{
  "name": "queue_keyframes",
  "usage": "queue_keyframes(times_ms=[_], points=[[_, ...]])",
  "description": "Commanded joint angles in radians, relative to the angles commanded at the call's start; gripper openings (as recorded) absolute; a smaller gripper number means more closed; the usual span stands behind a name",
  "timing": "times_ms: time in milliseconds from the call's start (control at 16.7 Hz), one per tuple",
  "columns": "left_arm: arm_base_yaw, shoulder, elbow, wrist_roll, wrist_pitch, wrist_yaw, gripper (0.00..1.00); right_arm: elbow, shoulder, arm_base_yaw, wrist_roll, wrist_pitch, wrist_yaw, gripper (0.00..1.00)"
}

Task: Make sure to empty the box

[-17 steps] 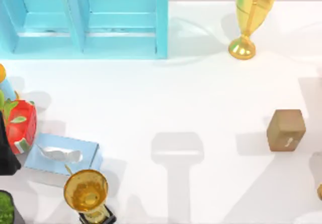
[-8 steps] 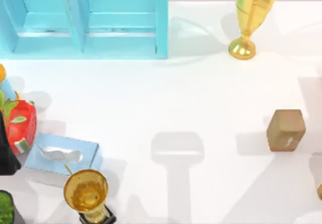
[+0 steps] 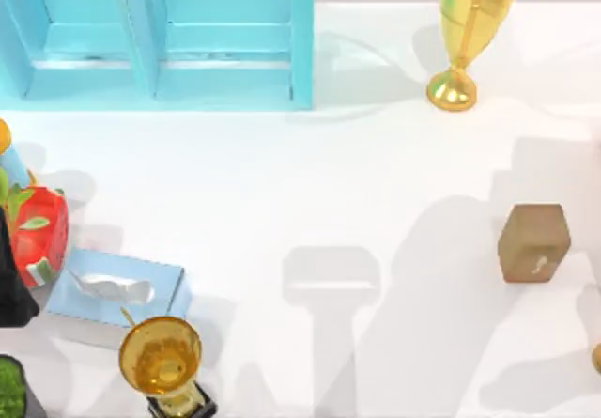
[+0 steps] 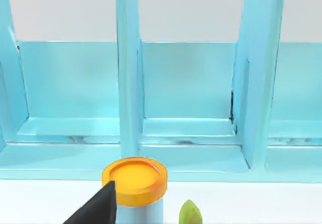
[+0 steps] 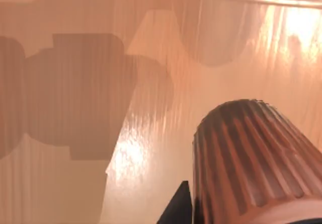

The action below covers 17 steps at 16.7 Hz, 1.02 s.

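The box (image 3: 533,241), brown with a small white mark on its front side, stands in the right part of the top view, on the white tabletop (image 3: 310,183). It touches nothing. Bare tabletop lies all around it, with only grey shadows falling across that area. A small gold thing (image 3: 596,357) shows at the right edge of the frame, below the box and apart from it.

The widest open room is the middle of the tabletop, from the box across to the left group. At the upper left a light blue shelf (image 3: 169,52) stands along the far edge, and its right post ends about the middle of the frame. At the upper right stands a gold goblet (image 3: 463,33), well apart from the box.

The left edge is crowded. There is a red fruit-like thing (image 3: 39,235), below it a pale blue tissue box (image 3: 117,288), and near the bottom a gold trophy (image 3: 161,362) on a dark base.

In the left wrist view a dark part of the left gripper (image 4: 98,209) sits at the lower edge, just beside an orange-lidded jar (image 4: 135,179), with the blue shelf behind. I cannot tell whether this gripper is spread or pressed together.

In the right wrist view a dark part of the right gripper (image 5: 178,206) shows at the bottom edge, beside a ribbed brown cylinder (image 5: 251,158), over a brown striped surface. I cannot tell its state either.
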Motion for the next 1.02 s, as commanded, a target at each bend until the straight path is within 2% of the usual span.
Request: queue_keyframes(times_ms=[420, 840, 1020], points=[[0.0, 0.0, 0.0, 0.0, 0.0, 0.0, 1.0, 0.205, -0.02, -0.084, -0.012, -0.331, -0.006, 0.0], [0.0, 0.0, 0.0, 0.0, 0.0, 0.0, 1.0, 0.212, -0.018, -0.097, -0.009, -0.356, -0.009, 0.0], [0.0, 0.0, 0.0, 0.0, 0.0, 0.0, 1.0, 0.161, -0.034, -0.032, 0.056, -0.324, -0.01, 0.0]])
